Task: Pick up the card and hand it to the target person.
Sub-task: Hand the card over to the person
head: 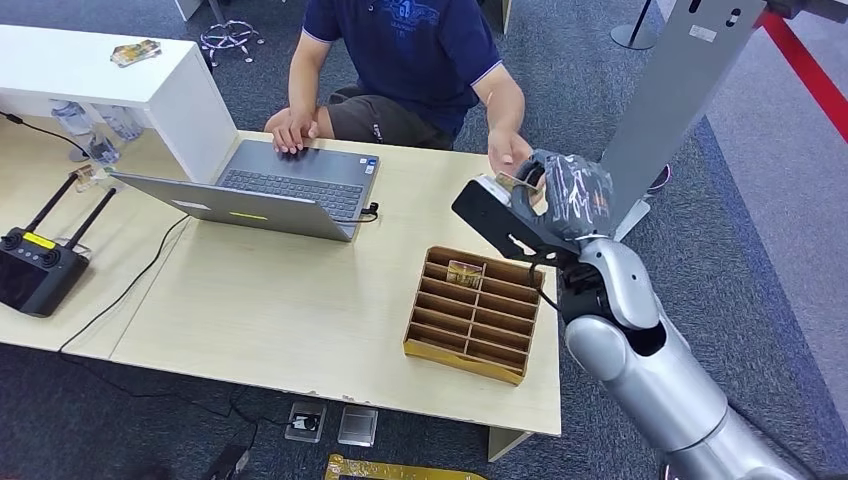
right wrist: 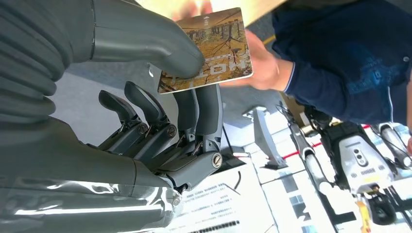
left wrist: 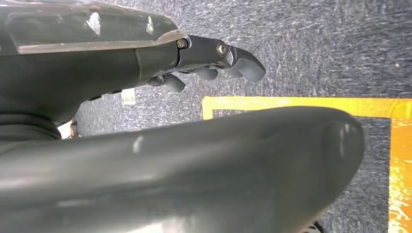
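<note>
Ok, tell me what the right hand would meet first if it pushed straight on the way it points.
Probably the person's open hand. The right hand, pinching the card, reaches toward it; their hand sits just behind the card, though the gap is unclear.

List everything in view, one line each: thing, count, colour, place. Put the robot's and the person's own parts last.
card: one, brown and tan print, pinched in the right hand.
divider box: one, brown, on the table near its right end; one small item sits in a far compartment.
laptop: one, grey, open on the table before the person.
remote controller: one, black with two antennas, table's left edge.
table: one, light wood.
white shelf: one, far left.
person's hand: one, reaching at the card.
right hand: one, dark grey, raised toward the person.
left hand: one, dark grey, hanging above grey carpet, holding nothing.
</note>
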